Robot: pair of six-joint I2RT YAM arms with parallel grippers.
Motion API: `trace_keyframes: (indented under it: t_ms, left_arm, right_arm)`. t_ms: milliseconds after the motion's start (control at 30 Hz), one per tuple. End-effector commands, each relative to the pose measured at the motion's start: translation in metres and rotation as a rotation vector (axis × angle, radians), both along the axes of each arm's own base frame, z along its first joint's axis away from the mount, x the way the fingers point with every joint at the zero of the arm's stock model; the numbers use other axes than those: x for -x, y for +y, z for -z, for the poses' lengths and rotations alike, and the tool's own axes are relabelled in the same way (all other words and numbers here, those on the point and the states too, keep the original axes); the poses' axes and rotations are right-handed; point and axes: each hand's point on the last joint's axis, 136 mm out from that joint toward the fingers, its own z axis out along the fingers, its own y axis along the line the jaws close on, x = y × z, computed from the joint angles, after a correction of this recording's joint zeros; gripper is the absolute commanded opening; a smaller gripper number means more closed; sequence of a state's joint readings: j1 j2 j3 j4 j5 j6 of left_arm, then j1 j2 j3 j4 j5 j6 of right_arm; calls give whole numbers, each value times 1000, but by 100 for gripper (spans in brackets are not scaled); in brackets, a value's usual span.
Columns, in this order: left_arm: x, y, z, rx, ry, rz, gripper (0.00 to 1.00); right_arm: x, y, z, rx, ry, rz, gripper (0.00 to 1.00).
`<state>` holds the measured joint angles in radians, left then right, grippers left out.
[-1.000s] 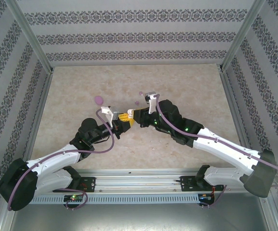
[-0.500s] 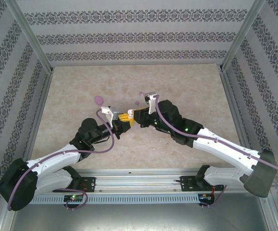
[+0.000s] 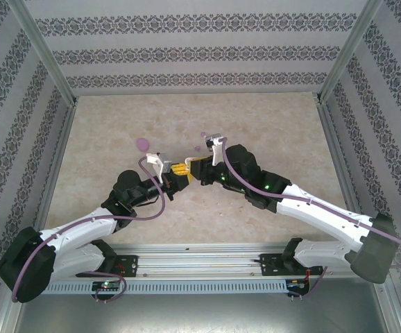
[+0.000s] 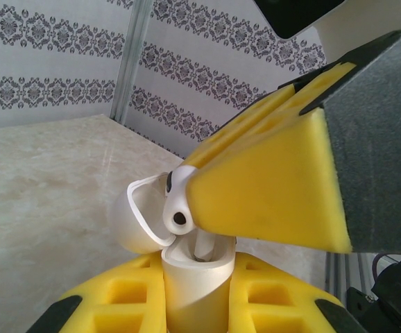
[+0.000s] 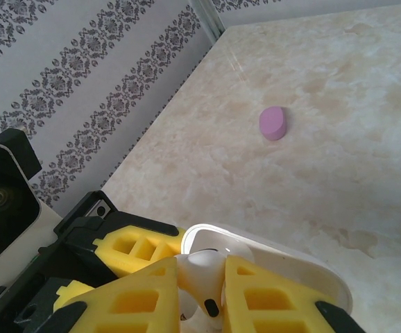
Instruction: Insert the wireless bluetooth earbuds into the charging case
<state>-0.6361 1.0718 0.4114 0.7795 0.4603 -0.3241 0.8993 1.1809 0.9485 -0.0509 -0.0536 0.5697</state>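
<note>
My left gripper point(image 3: 177, 175) point(image 4: 195, 305) is shut on the white charging case point(image 4: 195, 277), holding it upright with its lid point(image 4: 134, 218) point(image 5: 287, 267) swung open. My right gripper point(image 3: 194, 166) point(image 5: 201, 263) meets it from the right, shut on a white earbud point(image 4: 176, 205) point(image 5: 205, 272). The earbud's stem points down into the case's mouth while its head still sits above the rim. Two tiny pale purple pieces point(image 3: 202, 134) point(image 3: 195, 148) lie on the table just behind the grippers. A second white earbud is hidden from me.
A pale purple oval object point(image 3: 142, 143) point(image 5: 272, 123), bigger than the tiny pieces, rests on the marble table point(image 3: 270, 132) to the back left of the grippers. Patterned walls and metal posts point(image 3: 44, 48) close in the table on three sides.
The right gripper has edged slightly towards the left gripper with the white earbud. The left arm and the purple pieces have stayed put.
</note>
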Motion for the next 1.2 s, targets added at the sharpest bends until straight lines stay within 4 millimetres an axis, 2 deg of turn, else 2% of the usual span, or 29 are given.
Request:
trace_keyframes:
  t_ms: [0, 367, 633, 867, 1167]
  left_arm:
    - [10, -2, -45, 106, -118, 28, 0]
    - [14, -2, -42, 101, -122, 46, 0]
    - [16, -3, -44, 101, -133, 56, 0]
    - [20, -6, -48, 110, -165, 86, 0]
    - [25, -7, -50, 135, -175, 115, 0]
  right_arm:
    - [10, -1, 18, 56, 37, -37, 18]
    - [15, -15, 15, 119, 24, -36, 17]
    - [16, -13, 14, 141, 29, -57, 17]
    - [16, -13, 1, 134, 17, -69, 17]
    - [17, -19, -2, 125, 14, -59, 17]
